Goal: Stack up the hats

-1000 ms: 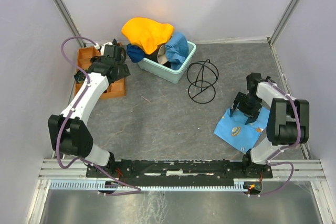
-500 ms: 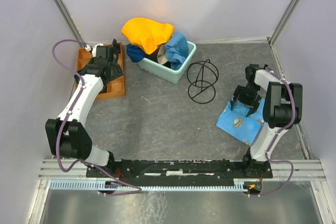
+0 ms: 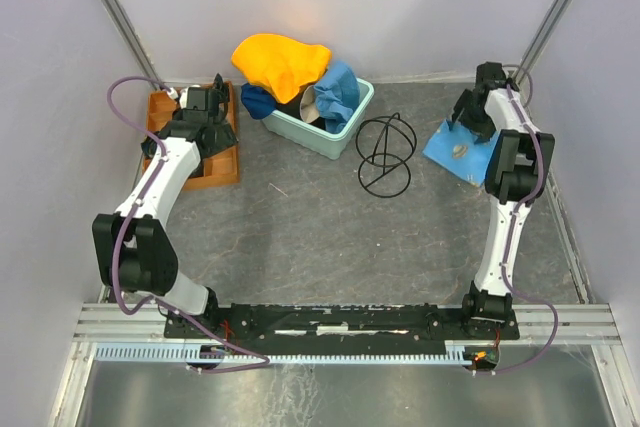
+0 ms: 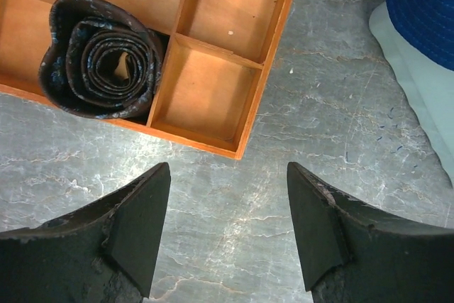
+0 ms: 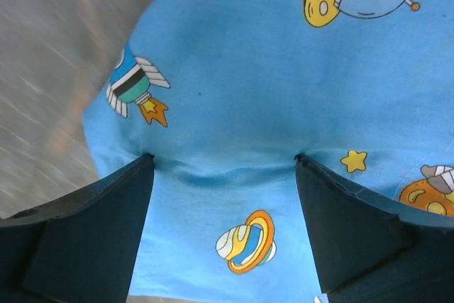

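Note:
The hats are piled at the mint-green tub (image 3: 338, 137) at the back. A yellow-orange hat (image 3: 280, 62) lies on top, a light blue hat (image 3: 340, 87) beside it, and a dark navy hat (image 3: 257, 102) hangs over the tub's left rim, seen again as dark navy fabric (image 4: 425, 5). My left gripper (image 3: 213, 99) (image 4: 228, 168) hovers open over bare table by the wooden tray, left of the pile, holding nothing. My right gripper (image 3: 470, 112) (image 5: 223, 160) is open at the far right, its fingertips (image 5: 145, 164) pressing on a printed blue cloth (image 3: 458, 150) (image 5: 234, 69).
The orange wooden tray (image 3: 215, 172) (image 4: 213, 90) with compartments holds a rolled dark tie (image 4: 99, 58). A black wire stand (image 3: 385, 152) sits between the tub and the cloth. Walls close in the table on the left, back and right.
The right arm swung from the near right to the far right corner, and the blue cloth moved there under its fingers. The left gripper shifted slightly back over the tray's edge.

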